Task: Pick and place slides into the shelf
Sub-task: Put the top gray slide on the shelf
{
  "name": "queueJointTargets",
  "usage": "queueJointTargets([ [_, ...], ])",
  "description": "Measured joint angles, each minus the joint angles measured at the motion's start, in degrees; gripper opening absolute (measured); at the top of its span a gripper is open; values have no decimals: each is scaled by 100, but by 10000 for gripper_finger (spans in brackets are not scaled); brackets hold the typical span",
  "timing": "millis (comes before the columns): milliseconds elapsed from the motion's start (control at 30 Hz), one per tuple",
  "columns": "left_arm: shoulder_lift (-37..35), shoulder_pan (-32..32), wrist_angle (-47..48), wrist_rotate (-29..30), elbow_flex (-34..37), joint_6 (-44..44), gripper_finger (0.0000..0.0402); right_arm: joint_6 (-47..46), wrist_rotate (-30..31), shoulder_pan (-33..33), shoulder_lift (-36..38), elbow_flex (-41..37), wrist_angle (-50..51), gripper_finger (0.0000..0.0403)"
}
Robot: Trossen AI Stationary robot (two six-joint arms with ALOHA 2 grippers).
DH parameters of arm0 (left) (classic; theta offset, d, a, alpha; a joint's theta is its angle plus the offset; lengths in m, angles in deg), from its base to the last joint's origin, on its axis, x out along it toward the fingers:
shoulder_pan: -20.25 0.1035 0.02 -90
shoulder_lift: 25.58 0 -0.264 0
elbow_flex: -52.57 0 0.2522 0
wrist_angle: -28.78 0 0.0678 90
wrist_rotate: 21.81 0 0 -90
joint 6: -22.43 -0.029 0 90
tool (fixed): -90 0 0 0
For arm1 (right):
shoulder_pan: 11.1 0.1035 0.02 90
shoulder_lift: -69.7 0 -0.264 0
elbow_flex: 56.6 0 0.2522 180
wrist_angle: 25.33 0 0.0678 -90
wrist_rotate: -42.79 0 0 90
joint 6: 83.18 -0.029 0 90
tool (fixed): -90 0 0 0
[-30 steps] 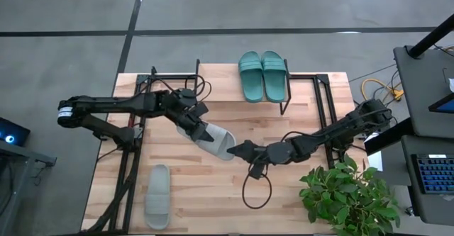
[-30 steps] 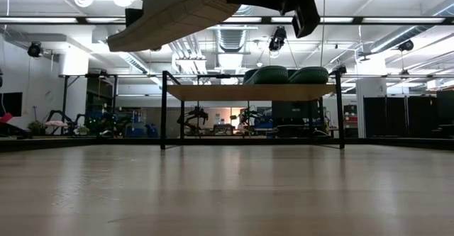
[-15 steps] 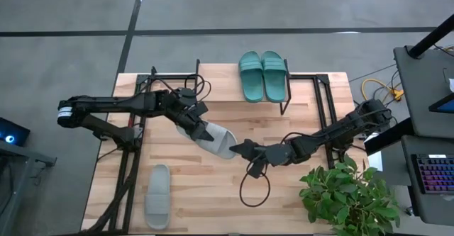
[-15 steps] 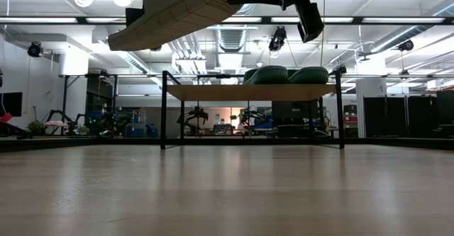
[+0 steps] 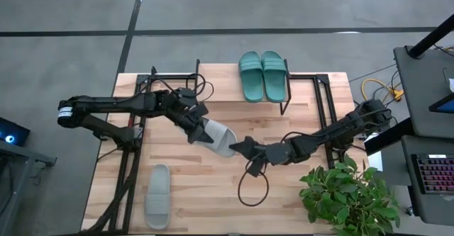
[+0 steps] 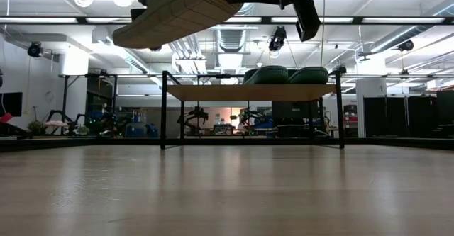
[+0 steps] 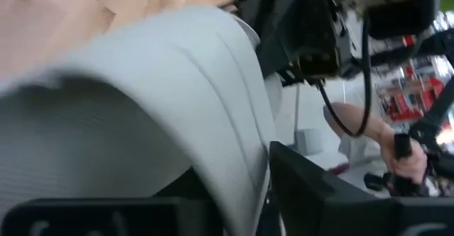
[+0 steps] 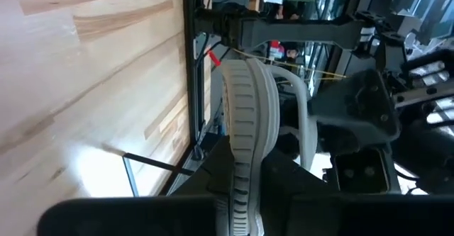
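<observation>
Grey slide (image 5: 215, 138) — held in mid-air above the middle of the table (image 5: 298, 186), its sole seen from below in the low view, well clear of the wood. Its long axis runs slantwise from the left arm's side toward the right arm's, toe end at the left gripper (image 5: 195, 132), heel end at the right gripper (image 5: 239, 146). The right gripper's jaws are closed on the heel edge, which shows as a ribbed rim pinched between its fingers in the right wrist view. The left gripper sits at the other end against the strap; whether its jaws still grip or have begun to part cannot be told from these views.

Shelf (image 5: 220, 71) — lies beyond the slide toward the far edge of the table. The teal pair (image 5: 262, 75) fills its right half; the left half is bare. The carrying arm must therefore take the slide away and leftward, swinging it parallel to the teal pair.

Second grey slide (image 5: 157, 196) — lies flat near the front left corner, nearer the left arm.
</observation>
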Motion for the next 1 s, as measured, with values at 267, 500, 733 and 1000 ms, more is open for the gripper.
queueJointTargets([
  [267,-22,-2,59,-491,0,-110,160,-1,77,-2,2,7,8,24],
  [500,-249,157,215,-522,0,-176,175,-2,155,-2,6,7,7,24],
  [733,-647,374,619,-470,0,-248,176,-2,182,-2,8,7,12,24],
  [1000,-1229,582,995,-132,-4,-297,176,-48,453,-2,14,7,-6,21],
])
